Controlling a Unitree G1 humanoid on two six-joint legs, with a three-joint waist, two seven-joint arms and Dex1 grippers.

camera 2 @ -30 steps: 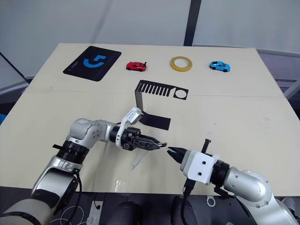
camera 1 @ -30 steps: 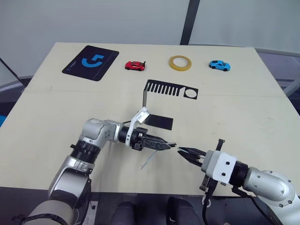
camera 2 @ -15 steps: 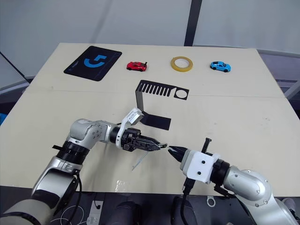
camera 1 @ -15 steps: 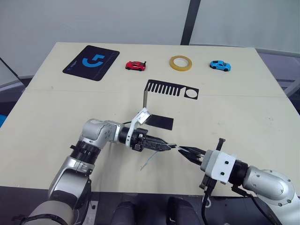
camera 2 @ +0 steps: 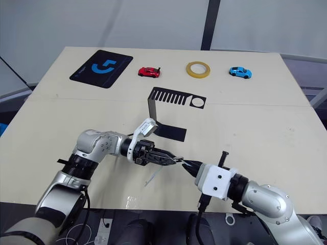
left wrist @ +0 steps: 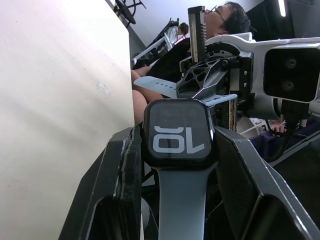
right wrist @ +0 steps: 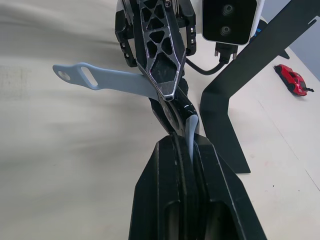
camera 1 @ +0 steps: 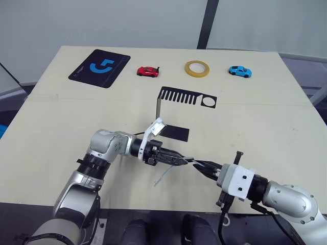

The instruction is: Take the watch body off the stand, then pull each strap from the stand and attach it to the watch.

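Jaws: left gripper (camera 1: 180, 161) clamped on the watch body (left wrist: 178, 133), one black finger on each side edge of the case. Right gripper (camera 1: 201, 166) pinched narrow on a strap (right wrist: 191, 131), fingertips nearly meeting the left gripper's, both well in front of the stand (camera 1: 176, 113).

Watch body: glossy black rounded square, white digits on the screen, sitting at the tips of the left fingers. A pale blue-grey strap (left wrist: 176, 200), matte and smooth, is already joined to its wrist-side edge; its free end hangs below the left gripper (camera 1: 162, 177). The right gripper's strap is the same matte material, held edge-on between the pads, touching the watch body's far edge.

Stand: thin black sheet metal, flat foot on the beige table (camera 1: 265, 122), upright leg, comb-slotted top plate with a round hole.

Beyond the stand: red toy car (camera 1: 147, 71), yellow tape roll (camera 1: 196, 68), blue toy car (camera 1: 239, 71), black mouse pad (camera 1: 99, 68).
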